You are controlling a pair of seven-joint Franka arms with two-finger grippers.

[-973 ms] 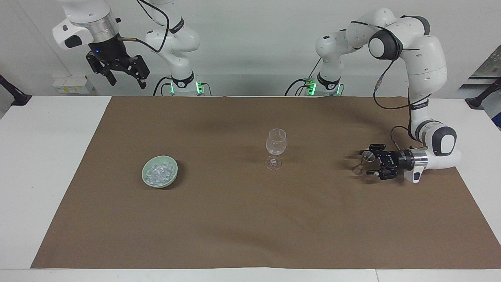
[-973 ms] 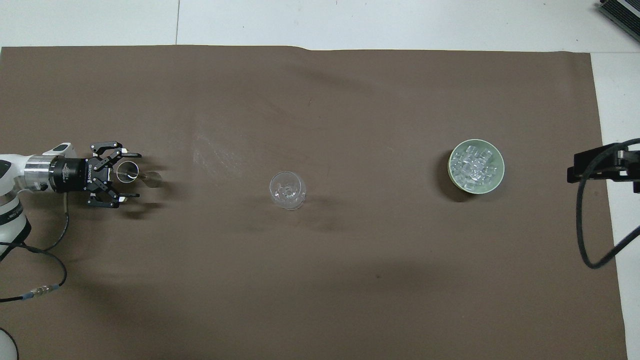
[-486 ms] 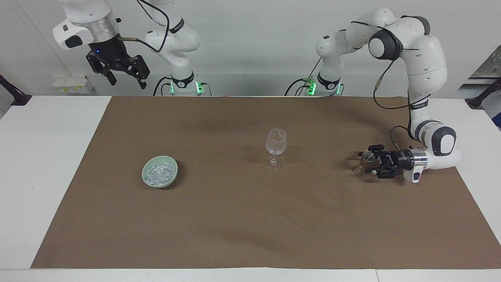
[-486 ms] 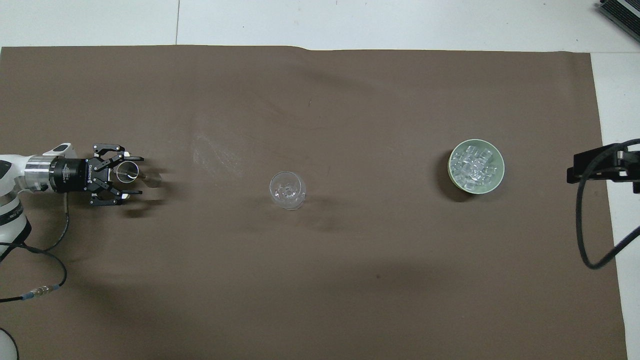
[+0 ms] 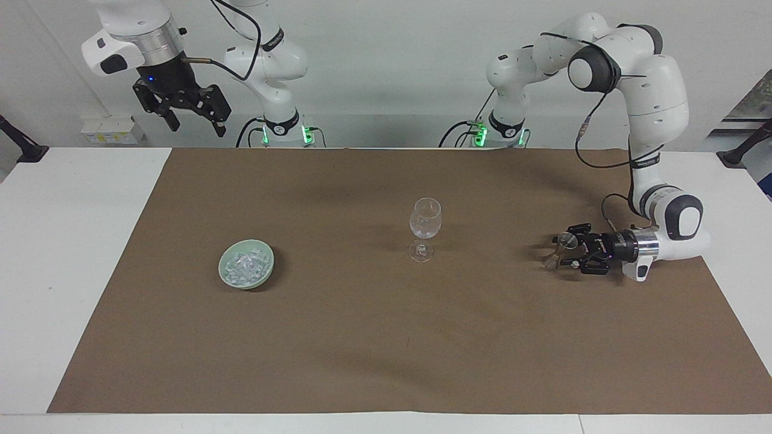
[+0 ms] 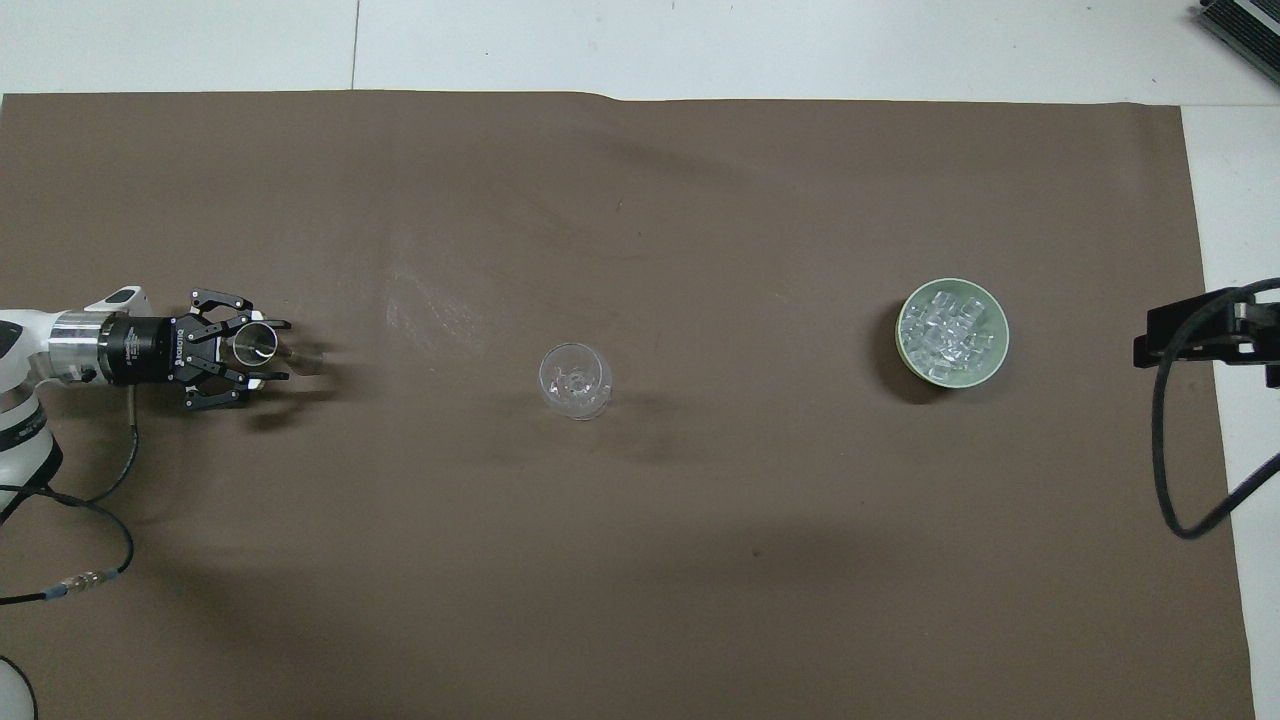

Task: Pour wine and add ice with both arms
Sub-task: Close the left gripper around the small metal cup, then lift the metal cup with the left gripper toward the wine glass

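Left gripper (image 5: 562, 250) jaws narrow since a second ago around the small glass (image 5: 566, 242); firm grasp not confirmable. Right gripper (image 5: 192, 123) waits, jaws released; pour comes next, ice (image 5: 246, 264) untouched.

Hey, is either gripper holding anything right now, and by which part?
The left gripper is around the bowl of a small clear glass, but whether it grips cannot be told. The right gripper holds nothing.
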